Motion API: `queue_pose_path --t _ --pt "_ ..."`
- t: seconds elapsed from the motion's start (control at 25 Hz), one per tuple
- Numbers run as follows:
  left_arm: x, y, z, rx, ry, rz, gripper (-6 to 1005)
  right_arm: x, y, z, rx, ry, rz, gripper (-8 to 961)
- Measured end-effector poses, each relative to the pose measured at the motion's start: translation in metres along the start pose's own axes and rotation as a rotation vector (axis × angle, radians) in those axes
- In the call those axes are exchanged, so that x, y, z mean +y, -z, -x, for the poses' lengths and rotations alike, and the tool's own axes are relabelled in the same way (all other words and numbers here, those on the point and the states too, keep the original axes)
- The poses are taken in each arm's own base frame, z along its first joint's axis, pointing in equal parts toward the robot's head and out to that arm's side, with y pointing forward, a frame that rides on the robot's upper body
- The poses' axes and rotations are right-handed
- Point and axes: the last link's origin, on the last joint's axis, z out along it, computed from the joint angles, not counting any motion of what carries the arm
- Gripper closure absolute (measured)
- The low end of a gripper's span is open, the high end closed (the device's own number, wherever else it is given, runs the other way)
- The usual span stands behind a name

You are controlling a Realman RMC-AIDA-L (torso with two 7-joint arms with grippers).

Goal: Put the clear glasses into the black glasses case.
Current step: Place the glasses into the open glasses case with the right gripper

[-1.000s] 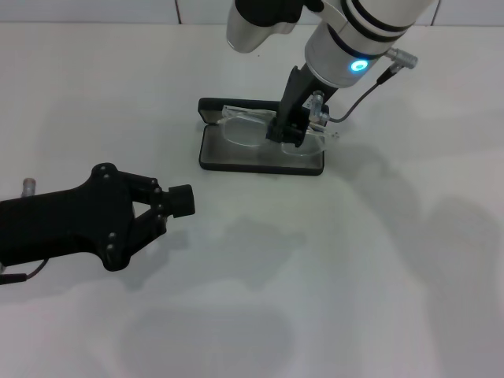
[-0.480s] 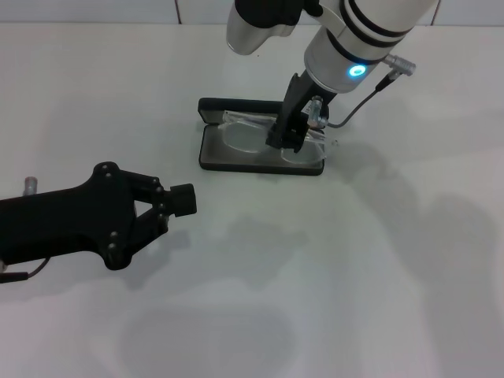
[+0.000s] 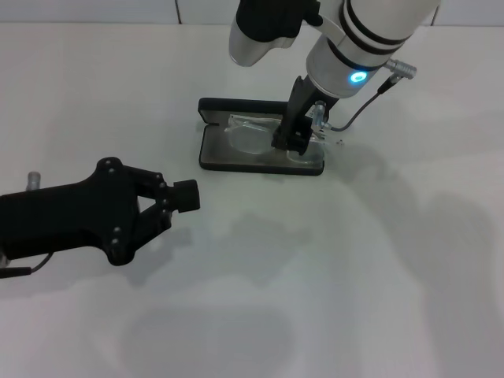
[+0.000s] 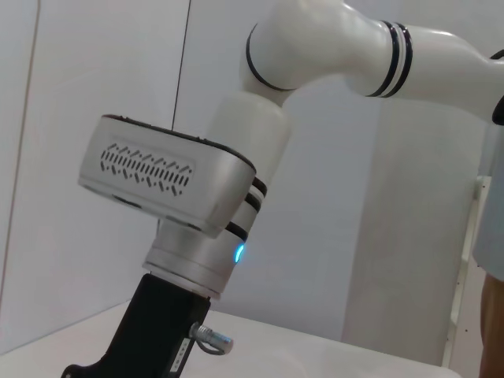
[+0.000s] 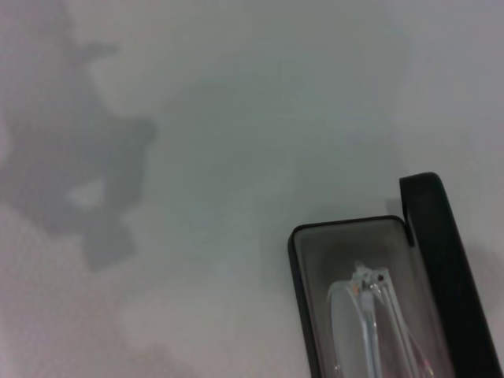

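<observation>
The black glasses case (image 3: 213, 150) lies open at the far middle of the white table, its lid (image 3: 236, 105) standing along the back edge. The clear glasses (image 3: 250, 134) rest low over the grey lining, one end poking past the case's right edge (image 3: 327, 138). My right gripper (image 3: 290, 140) reaches down from above and is shut on the clear glasses near their right half. The right wrist view shows the case's corner (image 5: 303, 236) with the glasses (image 5: 370, 311) inside. My left gripper (image 3: 183, 197) hovers shut at the near left, well apart from the case.
The white tabletop (image 3: 354, 276) stretches bare around the case. A cable (image 3: 358, 110) loops off the right wrist beside the case. The left wrist view shows the right arm (image 4: 236, 197) against a pale wall.
The right gripper has carried the clear glasses a little lower, so they sit more fully inside the case. The left gripper has drifted slightly to the right.
</observation>
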Motion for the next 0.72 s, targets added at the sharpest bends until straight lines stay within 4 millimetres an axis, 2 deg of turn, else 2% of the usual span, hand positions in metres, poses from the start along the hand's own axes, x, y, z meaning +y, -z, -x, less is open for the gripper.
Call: queue_pose_path --t 0.72 --pt "-0.0007 -0.0009 -0.0009 0.0 -0.001 0.003 903 -0.0015 0.0 0.0006 -0.005 -0.001 -0.009 889"
